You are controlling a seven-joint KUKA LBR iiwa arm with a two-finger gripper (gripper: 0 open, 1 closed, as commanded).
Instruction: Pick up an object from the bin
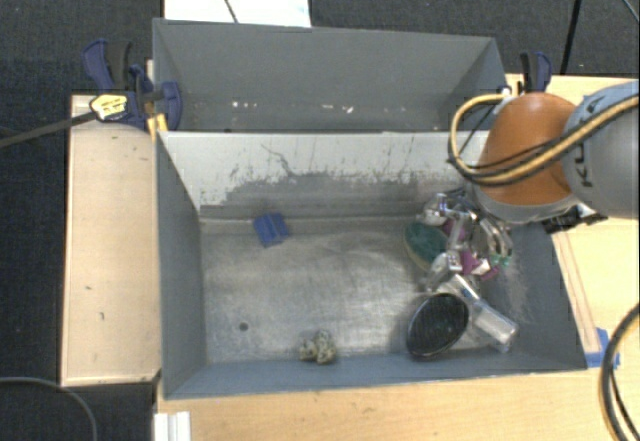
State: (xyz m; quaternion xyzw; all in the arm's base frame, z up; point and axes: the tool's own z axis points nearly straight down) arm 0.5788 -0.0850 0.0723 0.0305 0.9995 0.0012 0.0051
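My gripper (461,237) hangs low over the right side of the bin, under the orange cover. A dark green lump (424,242) lies right against its left side, and a small purple piece (482,266) shows just below and right of it. In front of the gripper lies a black oval brush head with a silver handle (440,323); the handle lies right of the black oval and runs from close under the gripper down and right. Whether the gripper touches any of these I cannot tell.
A small blue block (270,228) sits at the foot of the back wall on the left. A little grey-tan crumpled lump (319,349) lies near the front wall. The arm with its cables comes in over the bin's right rim.
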